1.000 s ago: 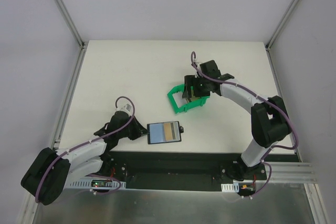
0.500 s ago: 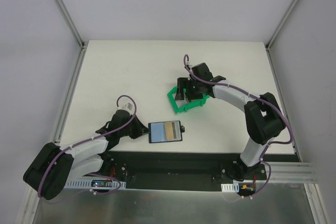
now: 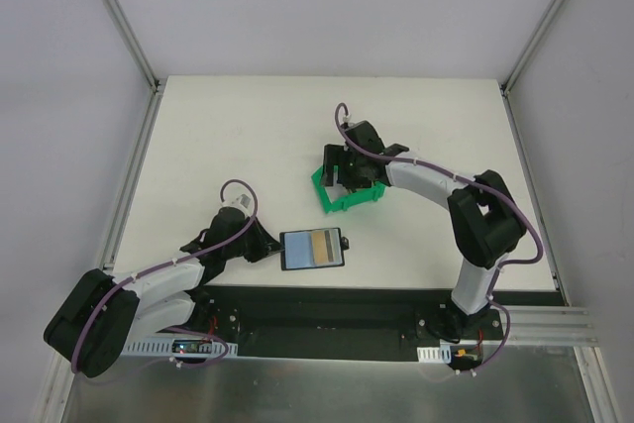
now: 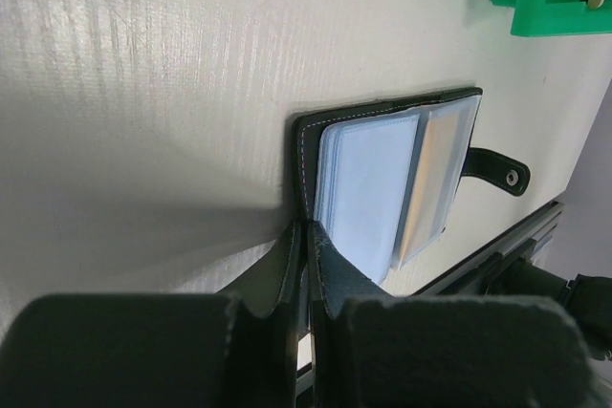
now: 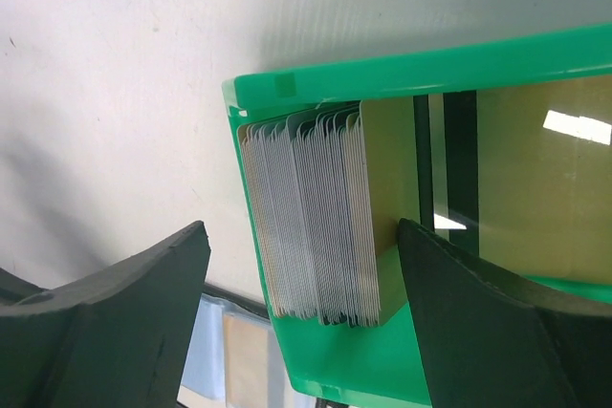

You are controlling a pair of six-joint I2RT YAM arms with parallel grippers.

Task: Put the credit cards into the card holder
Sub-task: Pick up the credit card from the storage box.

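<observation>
Change noted: since a second ago the right end effector (image 3: pixel 343 163) has shifted leftward across the green bin (image 3: pixel 335 201) and now sits over its left end. The left arm and the card holder (image 3: pixel 312 249) lie almost as they did.

Count: one card holder, one green bin, and one packed stack of credit cards (image 5: pixel 316 265). The cards are too many and too tightly set to number.

Card holder: it lies open and flat close to the near edge of the tabletop (image 3: pixel 248 136), about midway along that edge. Its long axis runs parallel to the near edge. The closing tab (image 4: pixel 497 171) points toward the right edge. The inside faces up, bluish-grey on the left half and tan on the right.

Credit cards: they stand on edge inside the green bin, face to face, pressed against one end wall. A tan face with a dark stripe shows just beside the stack. The bin sits near the middle of the tabletop, just behind the card holder.

Left end effector (image 4: pixel 306 255): fingers together, clamped on the left edge of the card holder's black cover.

Right end effector: fingers wide apart, one on either side of the card stack in the wrist view, holding nothing.
</observation>
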